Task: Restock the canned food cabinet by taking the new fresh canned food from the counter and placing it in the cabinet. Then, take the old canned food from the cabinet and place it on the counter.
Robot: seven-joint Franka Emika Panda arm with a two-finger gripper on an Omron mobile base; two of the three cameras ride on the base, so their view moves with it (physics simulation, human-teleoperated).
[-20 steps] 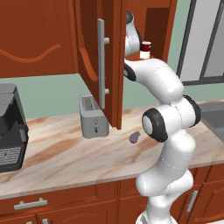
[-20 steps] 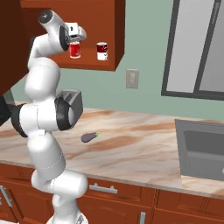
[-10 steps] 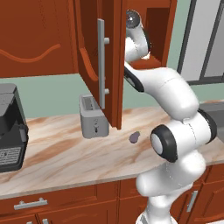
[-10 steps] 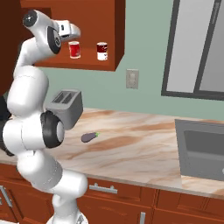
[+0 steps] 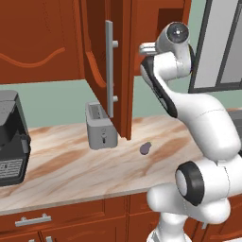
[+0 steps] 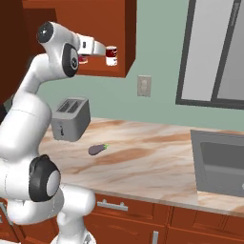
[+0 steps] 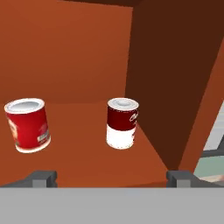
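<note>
Reddish-brown cabinet [image 7: 78, 61] walls lie ahead of my end effector [image 7: 111, 177], whose fingers [image 7: 41, 178] stand wide apart with nothing between them. On the shelf the old canned food [image 7: 122, 123] stands upright at about 12 o'clock from my fingertips, just ahead, its long axis vertical. At 10 o'clock stands the new fresh canned food [image 7: 27, 125], already shelved and well apart from the other. I judge a straight reach forward comes next. Below, the marbled surface [image 6: 143, 162] carries a toaster [image 6: 70, 118] and a small eggplant [image 6: 97, 149].
</note>
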